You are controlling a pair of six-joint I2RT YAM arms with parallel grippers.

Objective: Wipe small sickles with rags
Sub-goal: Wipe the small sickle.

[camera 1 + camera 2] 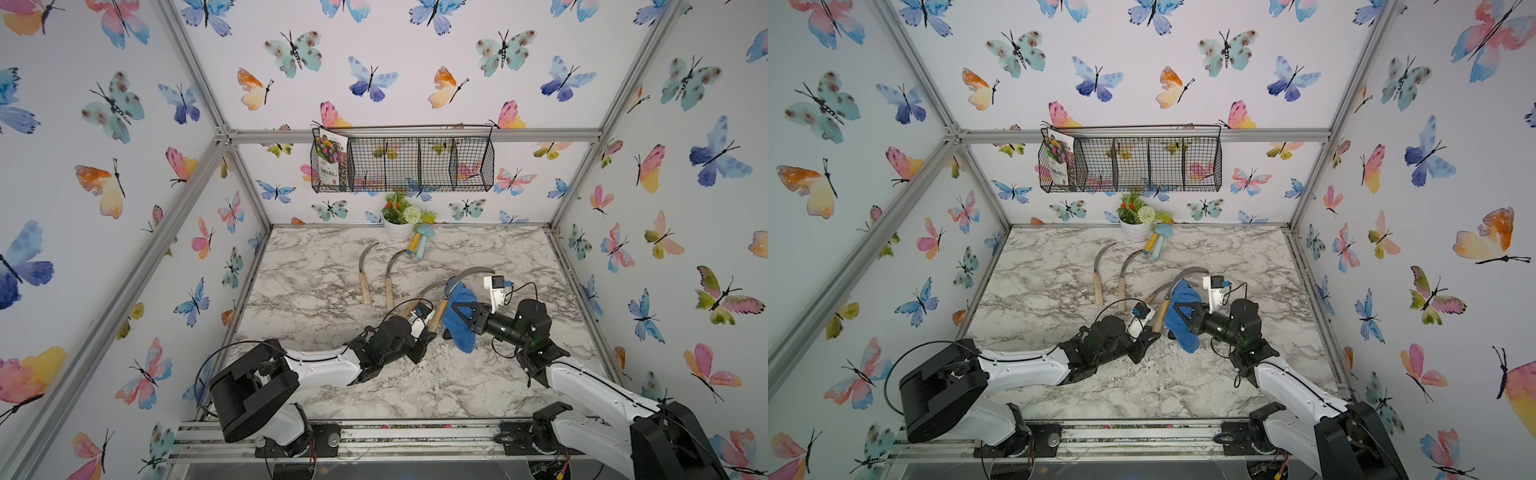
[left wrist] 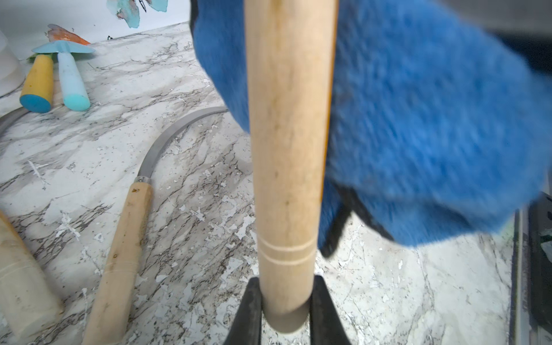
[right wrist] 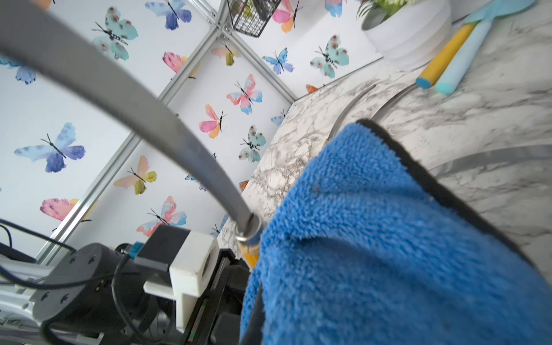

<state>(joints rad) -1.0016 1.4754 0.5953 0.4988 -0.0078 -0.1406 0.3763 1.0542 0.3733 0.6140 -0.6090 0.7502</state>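
Blue rag (image 1: 460, 337) w/ black edge, grey-bladed pale-handled sickles (image 1: 365, 291), grey-veined white marble table (image 1: 316, 266).

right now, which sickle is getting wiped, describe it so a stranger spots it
On the marble tabletop, look just right of its middle. The sickle there is raised off the surface, its wooden handle pinched by the left gripper and the blue rag against its blade base. The other three sickles lie flat.

Centre of a top view, on table (image 1: 332, 374): first sickle (image 1: 365, 276) just left of second sickle (image 1: 390, 279). Lower right of these, third sickle (image 1: 432, 286), then fourth sickle (image 1: 438, 313) off the surface, rag (image 1: 459, 320) against it. Upper centre, pot (image 1: 398, 230), toys (image 1: 420, 245) just right.
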